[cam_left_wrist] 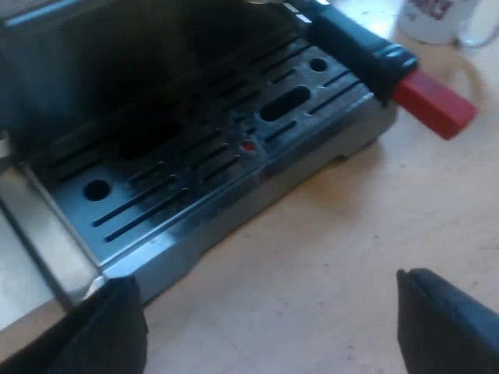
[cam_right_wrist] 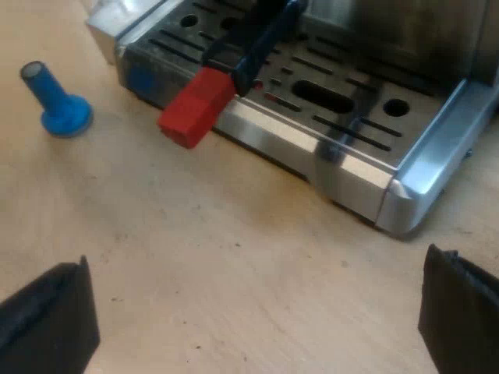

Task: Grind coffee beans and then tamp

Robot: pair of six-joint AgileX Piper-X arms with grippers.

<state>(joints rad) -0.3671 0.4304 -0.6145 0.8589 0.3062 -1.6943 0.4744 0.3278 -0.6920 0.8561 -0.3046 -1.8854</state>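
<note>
Left wrist view: left gripper (cam_left_wrist: 271, 323) hangs wide open, empty, near slotted steel drip tray (cam_left_wrist: 195, 195); dark red-ended handle (cam_left_wrist: 382, 66) juts over it. Right gripper (cam_right_wrist: 253, 312) likewise; blue flared tamper (cam_right_wrist: 58, 105) stands apart.

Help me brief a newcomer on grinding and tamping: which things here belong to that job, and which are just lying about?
For the job: espresso machine; red-ended holder handle at the machine's front; blue tamper standing on the table.

Lying about: white mug beyond the handle.
</note>
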